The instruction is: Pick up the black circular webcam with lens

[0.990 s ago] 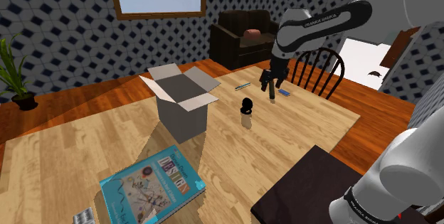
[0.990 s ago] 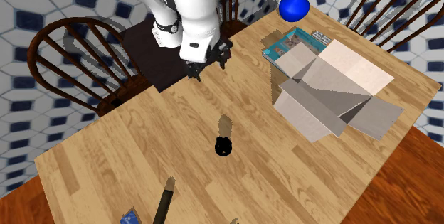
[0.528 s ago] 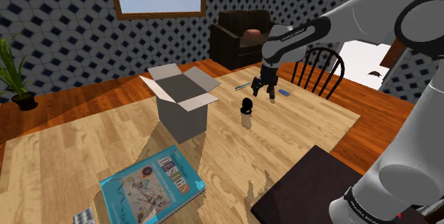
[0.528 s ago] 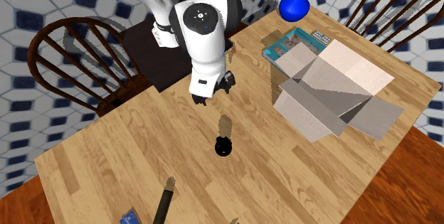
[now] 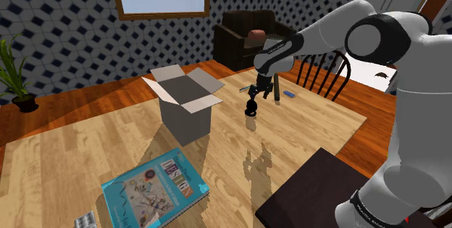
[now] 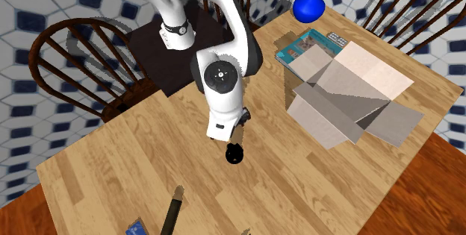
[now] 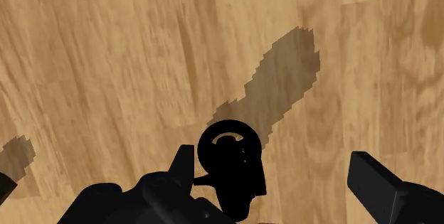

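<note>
Just right of the shoulder view's centre, the gripper [image 5: 254, 94] hangs over the black webcam [image 5: 250, 108] — fingers [image 7: 384, 187] spread apart, nothing clasped.

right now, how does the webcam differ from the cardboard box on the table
The webcam is black and round; the cardboard box is pale grey and square-sided. The webcam is far smaller than the box. The webcam sits below the open gripper; the box stands off to the side, flaps open. Both rest on the wooden table.
</note>
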You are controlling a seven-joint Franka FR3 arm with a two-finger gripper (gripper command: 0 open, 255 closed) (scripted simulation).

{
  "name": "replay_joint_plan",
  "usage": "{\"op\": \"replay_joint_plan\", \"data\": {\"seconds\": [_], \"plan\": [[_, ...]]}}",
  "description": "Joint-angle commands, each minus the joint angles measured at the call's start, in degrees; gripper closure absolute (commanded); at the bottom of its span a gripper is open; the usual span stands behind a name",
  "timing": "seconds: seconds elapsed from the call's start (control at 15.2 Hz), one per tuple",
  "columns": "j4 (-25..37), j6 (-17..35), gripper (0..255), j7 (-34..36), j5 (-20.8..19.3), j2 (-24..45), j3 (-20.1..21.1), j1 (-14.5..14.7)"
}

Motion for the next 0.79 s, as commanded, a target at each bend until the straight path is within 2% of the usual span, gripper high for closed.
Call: {"op": "replay_joint_plan", "data": {"seconds": [0.0, 0.2, 0.73], "plan": [[4.6, 0.13, 0, -0.38, 0.68, 4.79, 0.3, -0.67], [10.54, 0.01, 0, -0.79, 1.31, 10.69, 0.67, -1.67], [10.75, 3.77, 0, -1.4, 2.1, 14.68, 1.31, -2.1]]}}
